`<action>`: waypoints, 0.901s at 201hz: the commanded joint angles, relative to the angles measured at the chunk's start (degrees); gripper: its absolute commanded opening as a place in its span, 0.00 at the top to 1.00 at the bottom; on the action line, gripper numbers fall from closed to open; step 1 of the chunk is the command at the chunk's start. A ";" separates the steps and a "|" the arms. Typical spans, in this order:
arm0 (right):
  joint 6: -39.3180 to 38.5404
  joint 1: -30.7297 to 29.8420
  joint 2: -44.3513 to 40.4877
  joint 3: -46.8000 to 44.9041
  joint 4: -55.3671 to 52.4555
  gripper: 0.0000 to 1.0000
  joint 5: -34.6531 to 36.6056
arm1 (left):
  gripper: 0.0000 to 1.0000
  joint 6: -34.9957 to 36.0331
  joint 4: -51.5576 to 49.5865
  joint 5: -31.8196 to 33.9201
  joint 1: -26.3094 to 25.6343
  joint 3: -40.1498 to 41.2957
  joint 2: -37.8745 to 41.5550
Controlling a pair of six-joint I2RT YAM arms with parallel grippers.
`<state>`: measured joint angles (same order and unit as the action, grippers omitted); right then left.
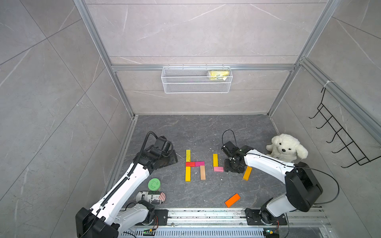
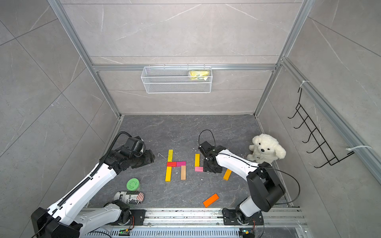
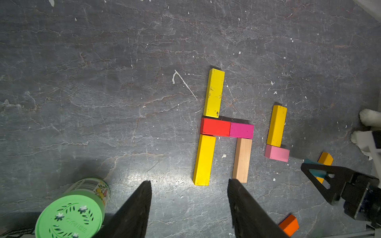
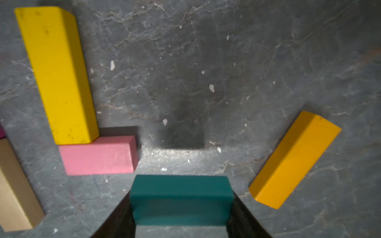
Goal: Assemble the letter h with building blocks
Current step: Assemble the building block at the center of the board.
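Robot lab cell, aluminium frame point(image 1: 134, 67)

A green-lidded jar point(image 1: 154, 184) stood on the bench point(image 1: 206, 131), just beside a printed can point(image 1: 151, 197) lying on its side. A white plush dog point(image 1: 286, 150) sat by the right wall, where a black hook rack point(image 1: 342, 129) hung. A wire basket point(image 1: 195, 89) on the back wall held a yellow packet point(image 1: 218, 74).
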<state>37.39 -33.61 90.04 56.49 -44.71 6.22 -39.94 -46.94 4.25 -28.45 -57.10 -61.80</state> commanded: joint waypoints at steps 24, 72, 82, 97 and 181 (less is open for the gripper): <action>-4.10 2.69 3.45 0.90 3.94 0.46 -3.02 | 0.36 0.04 -0.96 0.79 0.36 -1.30 1.25; -4.67 3.50 5.56 -0.10 5.20 0.44 -3.31 | 0.36 0.19 -0.87 0.82 0.37 -1.21 0.80; -4.53 3.79 5.53 -0.47 5.31 0.43 -3.18 | 0.36 0.13 -0.87 0.81 0.34 -1.15 0.80; -4.35 4.16 5.26 -1.09 5.59 0.43 -3.15 | 0.36 -0.03 -0.87 0.84 0.34 -1.11 0.96; -5.30 4.24 3.80 -1.43 4.31 0.41 -2.97 | 0.36 -0.14 -0.61 0.84 0.38 -0.90 0.98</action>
<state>33.30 -29.50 95.22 55.59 -39.16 3.18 -39.94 -47.53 4.40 -28.45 -57.10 -61.71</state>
